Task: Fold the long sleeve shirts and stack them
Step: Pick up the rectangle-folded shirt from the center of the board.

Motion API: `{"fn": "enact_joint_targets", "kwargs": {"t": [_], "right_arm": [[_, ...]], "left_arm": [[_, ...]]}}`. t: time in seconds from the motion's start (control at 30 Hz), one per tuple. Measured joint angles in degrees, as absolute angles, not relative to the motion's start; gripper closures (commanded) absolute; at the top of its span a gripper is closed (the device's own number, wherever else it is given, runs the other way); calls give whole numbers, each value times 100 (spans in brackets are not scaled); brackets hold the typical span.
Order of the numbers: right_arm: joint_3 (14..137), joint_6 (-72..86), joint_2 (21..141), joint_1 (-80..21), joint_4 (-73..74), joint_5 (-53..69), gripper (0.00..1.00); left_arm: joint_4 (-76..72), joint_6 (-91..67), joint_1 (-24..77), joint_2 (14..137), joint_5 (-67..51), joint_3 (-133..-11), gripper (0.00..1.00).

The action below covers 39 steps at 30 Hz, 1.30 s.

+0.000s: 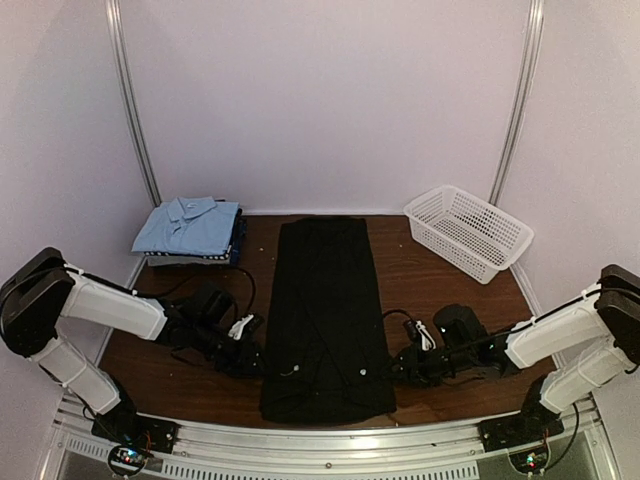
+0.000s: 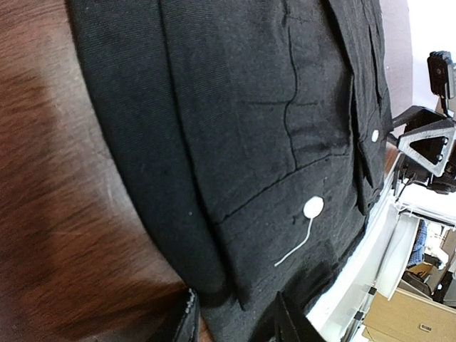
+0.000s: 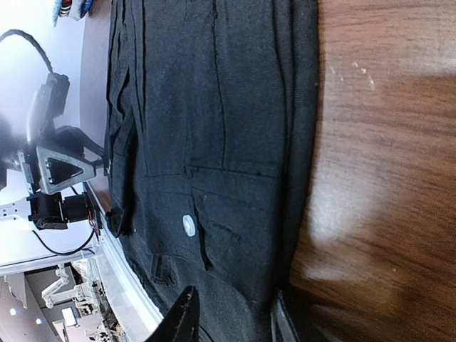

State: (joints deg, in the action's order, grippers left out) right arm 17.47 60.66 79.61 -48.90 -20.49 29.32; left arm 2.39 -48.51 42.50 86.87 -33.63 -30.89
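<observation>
Closely, left end effector (image 2: 234,303) astride shirt (image 2: 249,142).

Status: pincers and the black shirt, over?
Both open: left pincer, right pincer, each astride a side edge of the black shirt, near end. Shirt flat, long strip. Far corners: basket, folded stack, not in the way.

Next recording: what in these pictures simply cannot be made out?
1. Left gripper and right gripper: the bottom edge of each wrist view cuts the fingers off, so their grip on the black shirt is unclear.
2. Top view: both grippers merge into the dark fabric.
3. Folded stack: the light blue shirt covers it. Only edges show, so the count is unclear.
</observation>
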Motion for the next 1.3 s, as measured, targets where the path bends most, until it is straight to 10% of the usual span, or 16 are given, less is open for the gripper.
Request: {"fn": "enact_joint_targets", "kwargs": {"t": [0.83,1.3], "right_arm": [[1763,6128,8259,-4890,-2263,3033,87],[1767,6130,8320,-4890,-2292,3124,100]], "left_arm": [[379,-4827,4357,8858,-3461,-3258,63],[569,-4932,4545,9109,-3341,-3452,100]]}}
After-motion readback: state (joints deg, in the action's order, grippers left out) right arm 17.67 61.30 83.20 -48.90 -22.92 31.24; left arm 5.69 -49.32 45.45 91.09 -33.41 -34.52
